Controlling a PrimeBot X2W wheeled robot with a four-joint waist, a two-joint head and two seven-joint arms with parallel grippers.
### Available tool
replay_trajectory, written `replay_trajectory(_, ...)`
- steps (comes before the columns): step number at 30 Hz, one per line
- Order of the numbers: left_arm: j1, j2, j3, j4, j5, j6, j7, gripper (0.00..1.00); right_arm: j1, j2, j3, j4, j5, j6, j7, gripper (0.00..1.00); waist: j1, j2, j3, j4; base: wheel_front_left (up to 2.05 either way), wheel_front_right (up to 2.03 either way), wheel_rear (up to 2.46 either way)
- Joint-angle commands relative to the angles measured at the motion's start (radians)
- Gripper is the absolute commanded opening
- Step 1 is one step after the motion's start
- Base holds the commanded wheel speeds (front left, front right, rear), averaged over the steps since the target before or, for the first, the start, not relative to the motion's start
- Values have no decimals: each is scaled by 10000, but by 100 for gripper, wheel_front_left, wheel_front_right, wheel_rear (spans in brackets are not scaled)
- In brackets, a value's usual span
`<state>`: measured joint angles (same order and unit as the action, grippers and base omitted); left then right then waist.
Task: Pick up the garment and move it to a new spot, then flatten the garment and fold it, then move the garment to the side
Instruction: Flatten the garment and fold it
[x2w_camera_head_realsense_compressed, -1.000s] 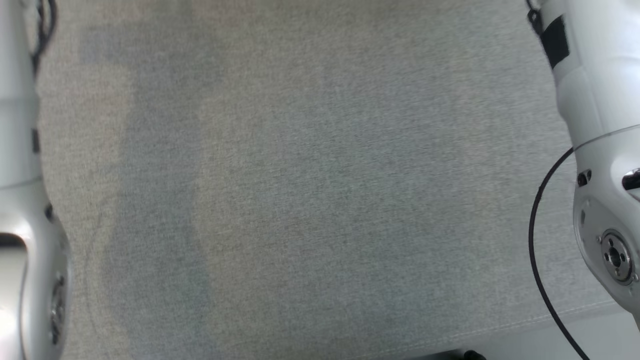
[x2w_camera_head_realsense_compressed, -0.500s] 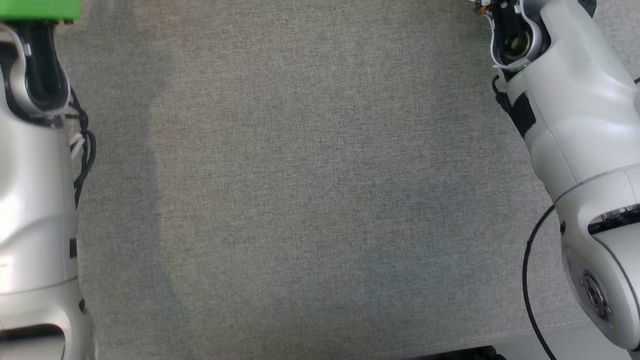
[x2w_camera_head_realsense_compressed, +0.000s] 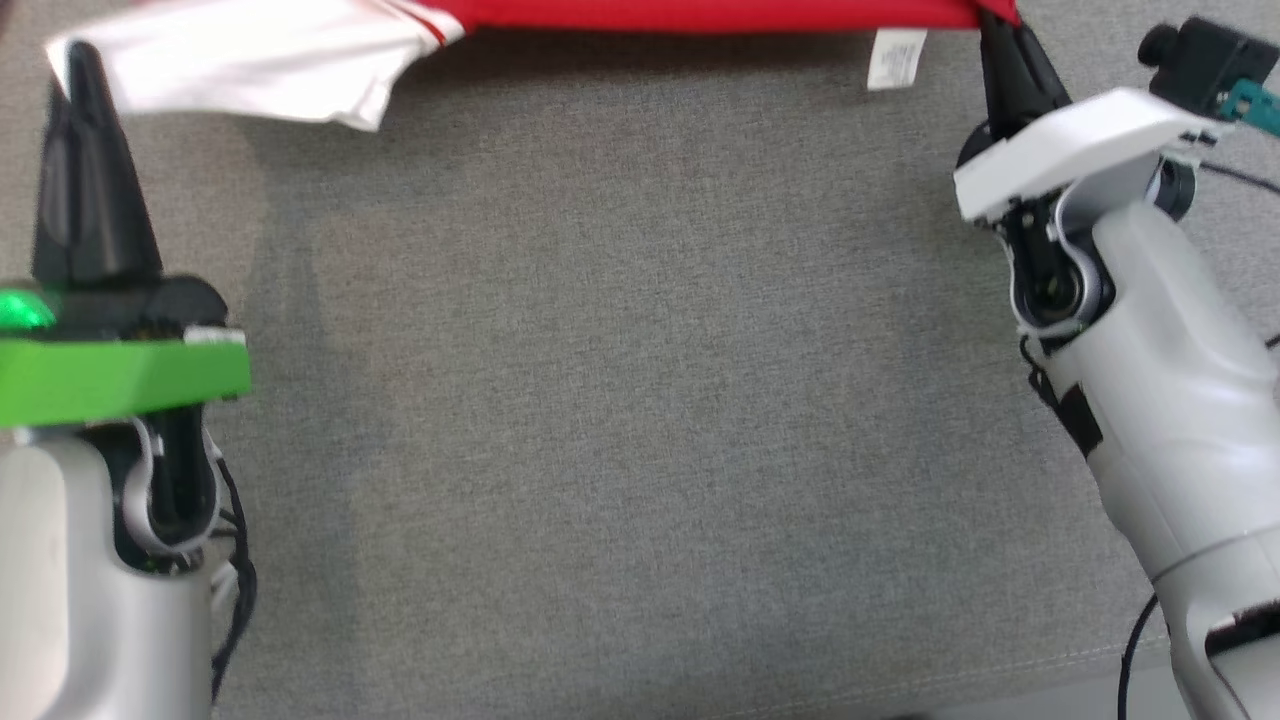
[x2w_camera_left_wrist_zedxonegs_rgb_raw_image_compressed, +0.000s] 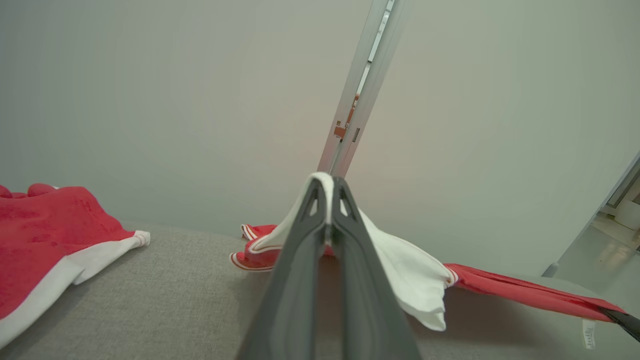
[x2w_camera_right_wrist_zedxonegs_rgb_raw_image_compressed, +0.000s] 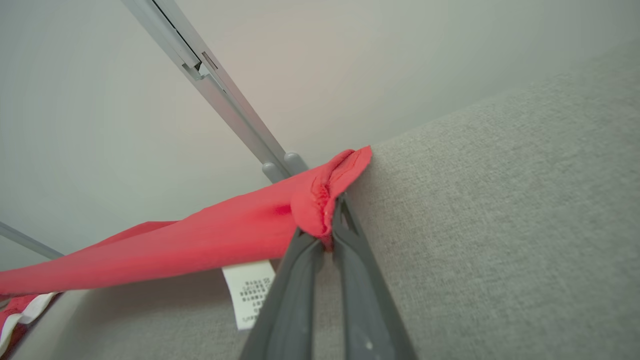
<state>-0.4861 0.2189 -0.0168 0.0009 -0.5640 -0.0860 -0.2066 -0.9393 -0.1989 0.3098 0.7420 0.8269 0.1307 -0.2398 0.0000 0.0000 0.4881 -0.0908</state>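
1. Garment (x2w_camera_head_realsense_compressed: 700, 12) held stretched across the far side of the grey surface (x2w_camera_head_realsense_compressed: 600, 400), red body taut, white sleeve (x2w_camera_head_realsense_compressed: 250, 60) drooping.
2. Left gripper (x2w_camera_head_realsense_compressed: 78, 60) pinches the white sleeve's edge; right gripper (x2w_camera_head_realsense_compressed: 988, 25) clamps a bunched red corner (care label (x2w_camera_head_realsense_compressed: 897, 58) dangling beside it).
3. Risk: too much pull could slide the thin sleeve edge out of the left pinch, dropping that side.
4. Red cloth (x2w_camera_left_wrist_zedxonegs_rgb_raw_image_compressed: 50, 235) at the left may be another garment; snagging is possible.
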Motion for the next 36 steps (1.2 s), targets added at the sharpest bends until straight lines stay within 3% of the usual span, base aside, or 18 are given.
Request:
replay_trajectory(1,527,-31,2,-181,-68,63,-23,0,535,-146,23,-176,-7,1,-104,0,0,0,-637,45,0,0,0)
replay_trajectory(12,4475,-687,-431,-677,-321,341,13,0,4233,-420,-326,-1668,290,-1,59,0,0,0,-2575,279,0,0,0)
replay_trajectory(18,6088,-922,-570,-1250,-416,449,-142,0,6171,-443,-1172,-2845,235,-2,160,0,0,0,-3399,362,0,0,0)
replay_trajectory(26,7574,-893,-818,-2526,-193,712,26,0,8613,-3,-2473,-5102,-375,-1,1079,0,0,0,-3949,288,0,0,0)
replay_trajectory(30,8091,-886,-991,-2978,-277,825,346,0,9537,530,-2993,-6117,-796,-1,1826,0,0,0,-3960,203,0,0,0)
replay_trajectory(36,8142,-869,-1082,-2578,-312,893,530,0,10005,1120,-3482,-6471,-1367,1,2495,0,0,0,-3873,56,0,0,0)
